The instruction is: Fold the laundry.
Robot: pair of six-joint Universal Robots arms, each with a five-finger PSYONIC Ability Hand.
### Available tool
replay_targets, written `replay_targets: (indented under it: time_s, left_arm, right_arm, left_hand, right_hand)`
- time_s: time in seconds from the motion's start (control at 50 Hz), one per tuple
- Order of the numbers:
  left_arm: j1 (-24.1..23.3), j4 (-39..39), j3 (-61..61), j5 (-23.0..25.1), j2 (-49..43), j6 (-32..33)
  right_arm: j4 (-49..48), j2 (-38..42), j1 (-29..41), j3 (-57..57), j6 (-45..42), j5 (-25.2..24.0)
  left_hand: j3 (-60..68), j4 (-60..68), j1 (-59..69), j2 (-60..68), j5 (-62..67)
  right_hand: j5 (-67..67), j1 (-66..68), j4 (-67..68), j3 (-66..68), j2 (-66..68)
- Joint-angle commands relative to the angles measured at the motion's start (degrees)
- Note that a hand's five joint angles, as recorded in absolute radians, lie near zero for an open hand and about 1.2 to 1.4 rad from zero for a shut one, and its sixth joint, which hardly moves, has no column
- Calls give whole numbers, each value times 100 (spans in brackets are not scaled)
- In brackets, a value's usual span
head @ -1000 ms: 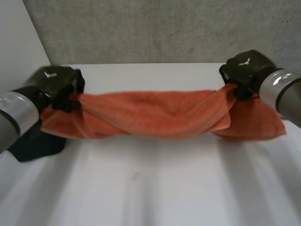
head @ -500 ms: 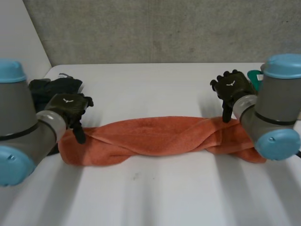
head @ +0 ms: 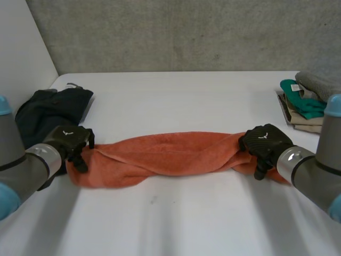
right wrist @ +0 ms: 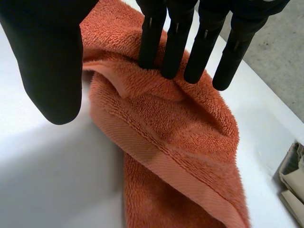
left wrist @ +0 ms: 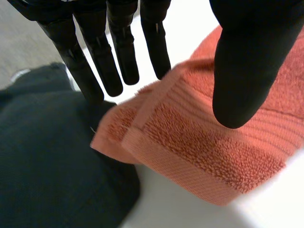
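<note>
- The orange towel [head: 170,154] lay in a long, bunched band across the middle of the desk [head: 176,96], running left to right.
- My left robot hand [head: 72,144] was at its left end, fingers straight and thumb spread wide, holding nothing.
- My right robot hand [head: 265,143] was at the right end, same deal: straight fingers, tips at a fold, no pinch.
- The towel looked soft, floppy and light, not slippery. I'd grab the corners by the flat woven border, since the middle would just sag.
- The left wrist view showed the doubled corner right up against the dark clothes [head: 45,114]. The head view gave me the folded stack [head: 306,98] at far right.
</note>
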Motion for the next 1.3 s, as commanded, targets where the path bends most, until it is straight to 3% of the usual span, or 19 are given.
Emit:
replay_targets:
  time_s: [0.02,0.26,0.48,0.54,0.6,0.68,0.78,0.86,0.88,0.96,1.0,1.1,1.3]
  left_arm:
    - [-113,-419,421,-139,-535,-18]
    - [-333,-146,667,-288,-772,25]
    - [-465,-190,1168,-604,-957,429]
    - [-500,-190,1396,-692,-965,518]
    - [-526,-164,1660,-710,-1001,562]
    - [-579,12,2231,-666,-1088,737]
    - [-588,836,3241,-578,-1220,1027]
    - [-544,2057,3945,-771,-1019,853]
    - [-544,2686,4042,-841,-809,591]
    - [-553,3753,3982,-921,-334,-42]
    - [-561,3783,3824,-895,-228,-185]
    - [-570,3335,3017,-632,-113,-238]
    - [-421,3290,836,-376,-139,140]
  right_arm:
    - [-498,591,72,-165,200,10]
    - [-1174,1189,327,-640,410,186]
    - [-586,1803,529,-1720,674,274]
    - [-384,2146,547,-2159,657,318]
    - [-208,2392,547,-2573,665,476]
    - [-330,2384,538,-3030,788,696]
    - [-936,2191,468,-3916,745,661]
    - [-2068,1875,310,-4498,832,705]
    - [-2732,1683,232,-4533,902,696]
    - [-4053,1304,108,-4411,1244,609]
    - [-4066,1250,46,-4358,1351,468]
    - [-3251,1215,-33,-4069,1395,-59]
    - [-2028,1259,-367,-2786,1395,-411]
  left_hand:
    - [1446,1458,1424,1453,1470]
    - [4473,4485,4451,4480,4497]
    - [4507,4519,4485,4514,4531]
    - [4507,4519,4485,4514,4531]
    - [4507,4519,4485,4514,4531]
    - [4507,4519,4485,4514,4531]
    - [4507,4519,4485,4514,4531]
    - [4507,4519,4485,4514,4531]
    - [4507,4519,4485,4514,4531]
    - [4507,4519,4485,4514,4531]
    - [4507,4519,4485,4514,4531]
    - [4507,4519,4485,4514,4531]
    - [4507,4519,4485,4514,4531]
  right_hand:
    - [567,581,568,560,570]
    - [836,849,837,829,839]
    - [1643,1656,1644,1636,1646]
    - [2432,2445,2433,2425,2435]
    - [4734,4748,4735,4727,4737]
    - [4741,4755,4742,4734,4744]
    - [4741,4755,4742,4734,4744]
    - [4741,4755,4742,4734,4744]
    - [4741,4755,4742,4734,4744]
    - [4741,4755,4742,4734,4744]
    - [4741,4755,4742,4734,4744]
    - [4741,4755,4742,4734,4744]
    - [4741,4755,4742,4734,4744]
